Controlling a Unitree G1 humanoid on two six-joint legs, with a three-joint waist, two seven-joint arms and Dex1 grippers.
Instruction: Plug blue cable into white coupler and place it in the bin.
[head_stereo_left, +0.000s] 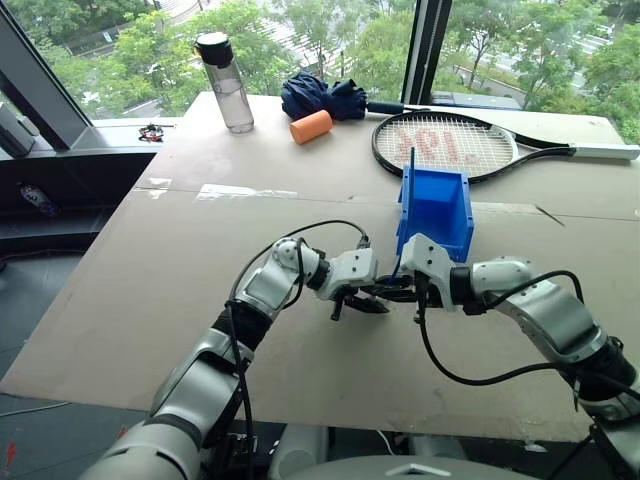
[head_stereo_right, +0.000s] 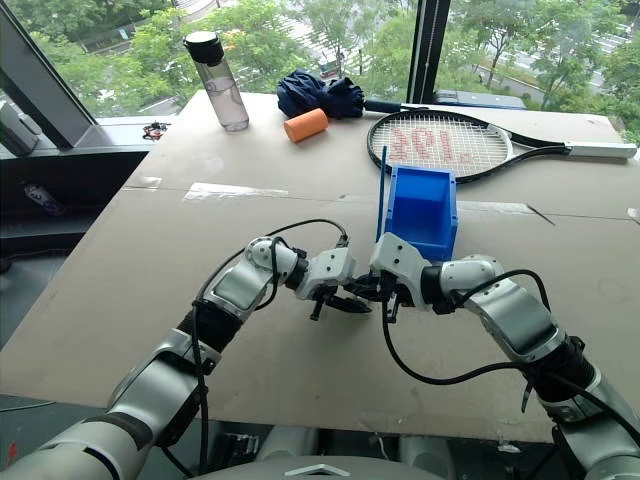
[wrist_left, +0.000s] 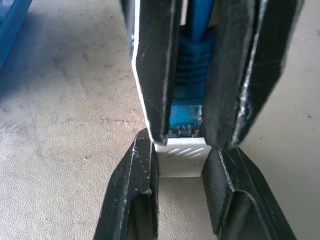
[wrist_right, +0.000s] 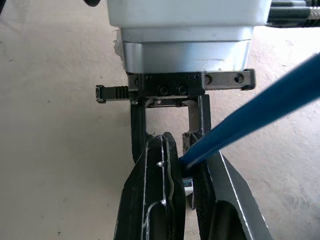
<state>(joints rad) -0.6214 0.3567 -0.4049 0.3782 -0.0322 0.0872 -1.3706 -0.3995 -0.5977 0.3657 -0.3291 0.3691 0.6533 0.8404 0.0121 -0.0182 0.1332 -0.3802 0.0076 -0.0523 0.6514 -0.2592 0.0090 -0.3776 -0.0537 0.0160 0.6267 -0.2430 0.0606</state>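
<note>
Where end effectors meet, white coupler (wrist_left: 180, 159) (half-hidden)

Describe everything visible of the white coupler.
The small white plastic coupler block sits between the left gripper's two black fingers, one on each side of it. Its visible face has short, parallel diagonal ridges. The bright blue cable's ribbed plug end meets its far edge, pinched between the right gripper's fingers. It hangs above the beige table, near the blue plastic bin.

The only marking is a red printed logo on the strings of the tennis racket (head_stereo_left: 445, 146) at the table's far edge, its characters not legible.
</note>
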